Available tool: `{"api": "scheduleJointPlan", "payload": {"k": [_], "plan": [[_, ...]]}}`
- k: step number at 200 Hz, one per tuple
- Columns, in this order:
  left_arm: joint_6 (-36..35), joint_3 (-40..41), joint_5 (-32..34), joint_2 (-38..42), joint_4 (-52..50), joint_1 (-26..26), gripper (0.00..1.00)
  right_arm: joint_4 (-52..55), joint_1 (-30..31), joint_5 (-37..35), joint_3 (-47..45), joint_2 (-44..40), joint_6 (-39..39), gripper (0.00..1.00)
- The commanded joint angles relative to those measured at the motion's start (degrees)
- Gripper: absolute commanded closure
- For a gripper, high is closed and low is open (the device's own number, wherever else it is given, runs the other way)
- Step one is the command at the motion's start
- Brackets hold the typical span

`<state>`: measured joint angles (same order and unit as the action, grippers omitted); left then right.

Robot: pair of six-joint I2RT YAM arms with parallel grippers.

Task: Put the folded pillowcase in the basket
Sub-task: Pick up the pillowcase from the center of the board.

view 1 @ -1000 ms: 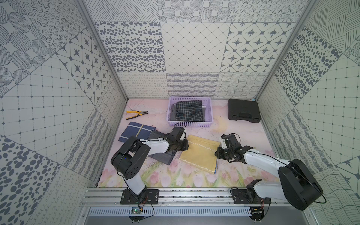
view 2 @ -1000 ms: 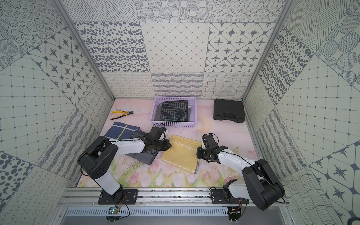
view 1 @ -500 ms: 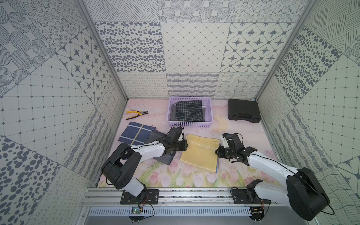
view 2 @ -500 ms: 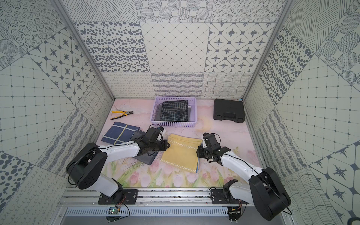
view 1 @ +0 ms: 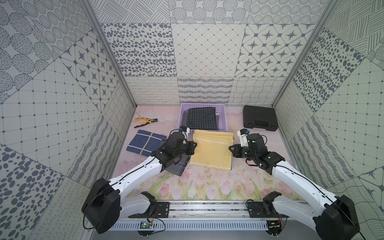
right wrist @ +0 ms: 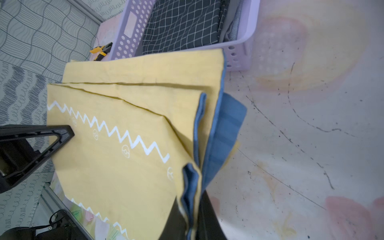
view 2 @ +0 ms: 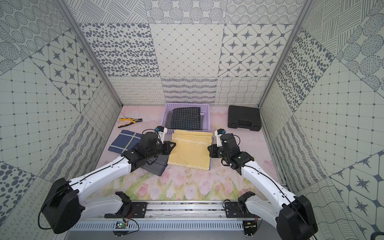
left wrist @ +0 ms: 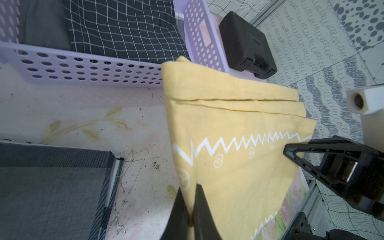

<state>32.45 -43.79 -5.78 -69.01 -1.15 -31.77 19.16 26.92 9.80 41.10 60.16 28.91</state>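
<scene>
Pinching pillowcase (view 1: 212, 152) edges, left end effector (view 1: 195, 145), right end effector (view 1: 230, 148)

pillowcase (view 1: 211, 150): matt woven cloth | basket (left wrist: 93, 68): smooth perforated plastic | case (view 1: 259, 118): matt black plastic | table (view 1: 207, 187): scuffed printed surface

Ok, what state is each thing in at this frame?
Yellow pillowcase: folded, gripped at both side edges, outside the basket.
Left end effector: shut on the pillowcase.
Right end effector: shut on the pillowcase.
Basket: holds a dark checked cloth.
Black case: closed.
Pliers: lying flat, untouched.
Blue plaid cloth: folded, lying flat.
</scene>
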Motion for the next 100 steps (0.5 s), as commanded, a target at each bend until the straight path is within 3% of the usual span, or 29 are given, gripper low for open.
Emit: {"api": "scheduleJointPlan", "payload": {"k": [1,33,100], "plan": [[-2.81,-1.86,3.12,3.24,-3.7,3.2,1.0,-0.54,-0.68,-3.13,4.8,1.35,-2.49,1.0],[-3.8,-3.42,1.08,2.51,-0.92,6.71,1.0,-1.09,-0.98,-3.86,10.92,4.98,-4.36,1.0],[-5.88,-11.27,-2.65,-7.54,5.21,11.6,1.0,-6.45,-5.03,-1.87,20.5,16.57,-5.83,1.0]]}}
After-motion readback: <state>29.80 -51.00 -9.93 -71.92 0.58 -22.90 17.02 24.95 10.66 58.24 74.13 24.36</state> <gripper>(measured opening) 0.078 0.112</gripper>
